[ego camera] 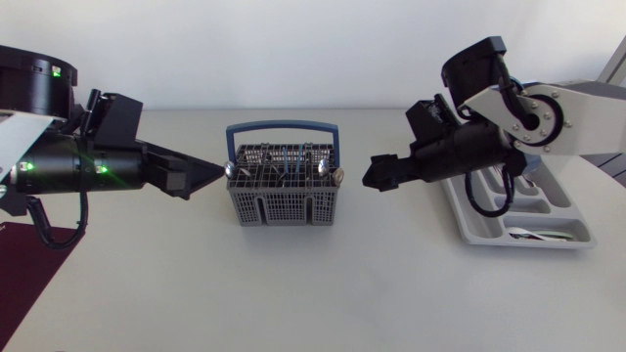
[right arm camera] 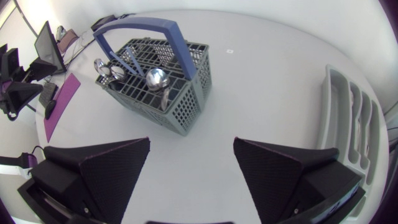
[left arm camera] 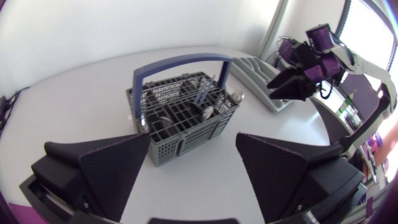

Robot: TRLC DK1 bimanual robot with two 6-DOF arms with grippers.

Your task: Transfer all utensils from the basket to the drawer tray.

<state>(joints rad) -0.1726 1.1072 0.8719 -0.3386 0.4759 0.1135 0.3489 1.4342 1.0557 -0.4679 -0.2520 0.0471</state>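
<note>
Head view only, utensil [ego camera: 536, 234] in tray [ego camera: 554, 199]

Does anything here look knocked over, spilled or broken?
Nothing stands out. The basket stands upright with the spoons inside, the tray lies flat, and the left hand and right hand are open and empty.

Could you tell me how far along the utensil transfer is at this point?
Done: what looks like cutlery lies in the tray. In hand: nothing; the left gripper and right gripper are open either side of the basket. Left: several spoons stand in it.
</note>
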